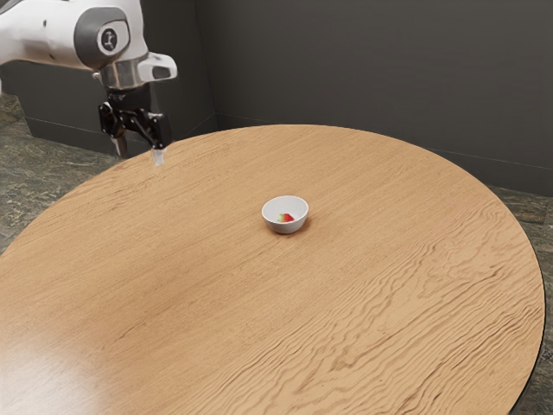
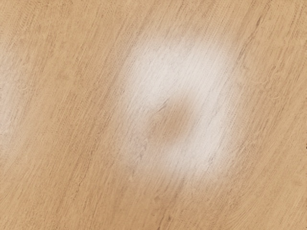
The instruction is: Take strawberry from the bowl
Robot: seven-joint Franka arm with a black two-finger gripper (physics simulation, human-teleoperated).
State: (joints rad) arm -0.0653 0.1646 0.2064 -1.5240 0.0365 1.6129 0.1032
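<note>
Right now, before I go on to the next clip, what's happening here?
A robot arm is meant to take the strawberry out of the white bowl, but it is handling nothing at the moment. Its gripper is open and raised, off toward the exterior view's left, well away from the bowl. The strawberry is inside the bowl, which stands on the round wooden table.

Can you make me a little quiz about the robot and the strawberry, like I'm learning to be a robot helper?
1. Fill in the blank: The strawberry is inside a white ____.

2. True or false: The robot's jaws are squeezing the strawberry.

3. Pick one: The edge of the table is
a) zigzag
b) curved
c) square

Key: 1. bowl; 2. false, the jaws are open and away from it; 3. b
</note>
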